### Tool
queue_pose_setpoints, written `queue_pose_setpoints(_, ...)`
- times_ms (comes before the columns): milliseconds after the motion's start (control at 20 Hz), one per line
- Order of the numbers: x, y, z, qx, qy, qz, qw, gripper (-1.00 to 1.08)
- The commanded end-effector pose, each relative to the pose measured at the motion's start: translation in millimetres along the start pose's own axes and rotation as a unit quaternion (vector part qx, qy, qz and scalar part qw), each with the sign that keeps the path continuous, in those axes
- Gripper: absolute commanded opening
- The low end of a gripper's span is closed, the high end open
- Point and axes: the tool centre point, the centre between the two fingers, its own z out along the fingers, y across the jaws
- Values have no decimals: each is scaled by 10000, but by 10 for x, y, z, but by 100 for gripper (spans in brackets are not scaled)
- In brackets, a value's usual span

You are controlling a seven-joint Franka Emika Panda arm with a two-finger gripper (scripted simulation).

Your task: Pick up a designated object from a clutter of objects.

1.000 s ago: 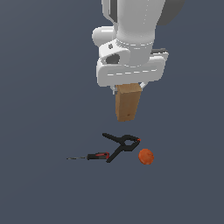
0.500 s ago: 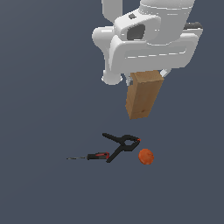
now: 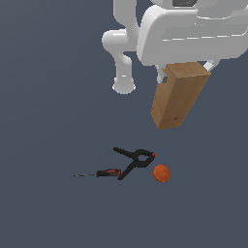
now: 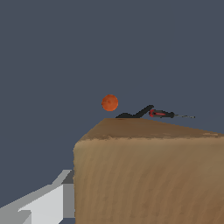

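Hanging from the pincer (image 3: 186,72) in the exterior view, the wooden block (image 3: 178,95) is well above the table (image 3: 43,203), its top end tucked under the white hand and its long axis tilted, lower end toward the exterior view's left; the pincer is clamped on the block's upper end, though the fingers are mostly hidden by the hand's housing. Below lie the black spring clamp (image 3: 133,160), the screwdriver (image 3: 104,173) just beside it, and the orange ball (image 3: 162,173) near the clamp's red tip; all well apart from the block.

Filling the wrist view, the block (image 4: 148,175) shows coarse grain and crisp edges, with one pale finger (image 4: 48,203) against its side; the ball (image 4: 110,103), clamp (image 4: 135,113) and screwdriver (image 4: 164,114) appear far beyond it.

By its look the block is stiff, solid and the heaviest item here; smooth flat faces suit parallel pads but could slip. Held at one end and tilted, it may swing or pivot; a hold nearer its middle, on the two broad opposite faces, would seem steadier.
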Motion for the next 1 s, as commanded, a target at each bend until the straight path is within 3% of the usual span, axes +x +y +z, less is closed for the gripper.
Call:
queue_pose_setpoints(0, 64, -56, -157, -1, 49, 2, 10000, -100)
queue_pose_setpoints(950, 260, -210, -461, 0, 48, 0, 10000, -100)
